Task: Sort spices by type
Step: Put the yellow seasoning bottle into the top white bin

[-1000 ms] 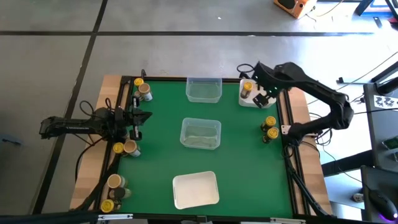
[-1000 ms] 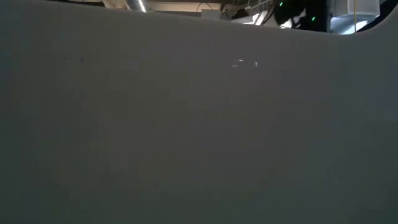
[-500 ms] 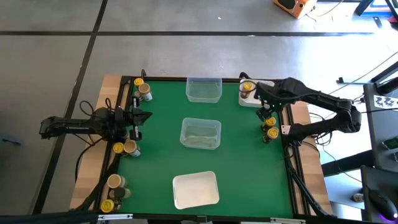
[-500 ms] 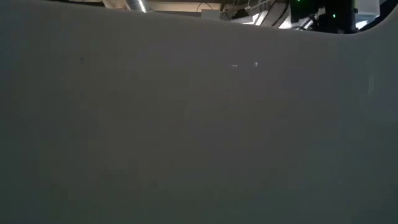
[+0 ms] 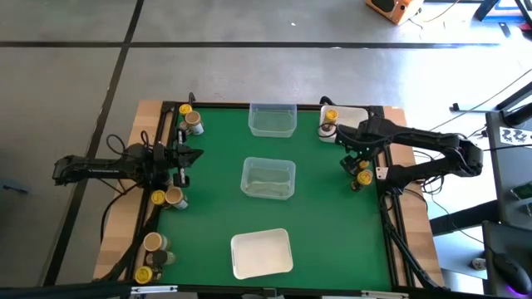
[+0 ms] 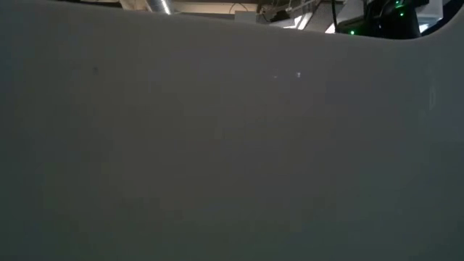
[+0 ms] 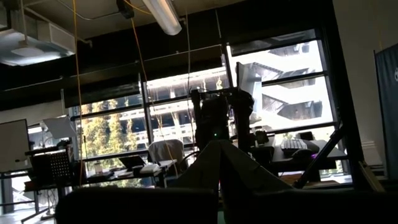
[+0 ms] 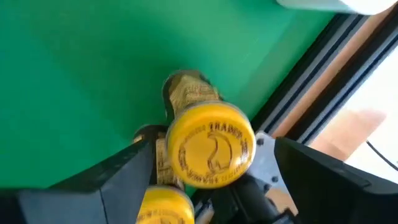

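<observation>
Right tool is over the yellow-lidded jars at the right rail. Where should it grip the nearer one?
Judging by the right wrist view, take the yellow-lidded jar by its round body just under the lid, descending from above; the right tool already straddles it with fingers open.

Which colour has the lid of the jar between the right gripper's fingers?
Yellow lid, best in the right wrist view.

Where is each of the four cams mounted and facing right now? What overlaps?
High: overhead, straight down on the green table; both arms show, left gripper, right gripper.
Low: table height, blocked by a blank grey surface; no robot part identifiable.
Left wrist: level, faces the windows; own fingers as dark shapes.
Right wrist: down on a yellow-lidded jar, fingers either side.
Shared: that jar also in high.
</observation>
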`<state>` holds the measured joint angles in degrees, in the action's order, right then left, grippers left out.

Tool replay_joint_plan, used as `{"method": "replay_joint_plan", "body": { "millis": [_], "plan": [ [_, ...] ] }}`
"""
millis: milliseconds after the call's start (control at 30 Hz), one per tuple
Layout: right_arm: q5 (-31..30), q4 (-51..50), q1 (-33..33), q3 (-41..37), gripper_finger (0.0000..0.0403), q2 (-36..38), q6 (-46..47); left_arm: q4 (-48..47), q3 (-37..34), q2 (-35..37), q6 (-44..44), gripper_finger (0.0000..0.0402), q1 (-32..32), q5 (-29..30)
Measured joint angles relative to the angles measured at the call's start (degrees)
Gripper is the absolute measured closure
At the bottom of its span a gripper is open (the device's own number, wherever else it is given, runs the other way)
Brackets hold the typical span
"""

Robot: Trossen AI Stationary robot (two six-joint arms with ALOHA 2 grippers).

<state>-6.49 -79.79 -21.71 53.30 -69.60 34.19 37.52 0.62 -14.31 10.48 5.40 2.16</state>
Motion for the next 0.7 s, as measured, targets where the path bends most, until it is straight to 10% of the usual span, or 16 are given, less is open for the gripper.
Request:
{"method": "replay_joint_plan", "body": {
  "millis": [700],
  "plan": [
    [3.53,9.77,-0.02,-9.55,0.0084,0.00,-0.14,0.00,-0.01,0.00,-0.07,0.0400,0.01,-0.01]
  ]
}}
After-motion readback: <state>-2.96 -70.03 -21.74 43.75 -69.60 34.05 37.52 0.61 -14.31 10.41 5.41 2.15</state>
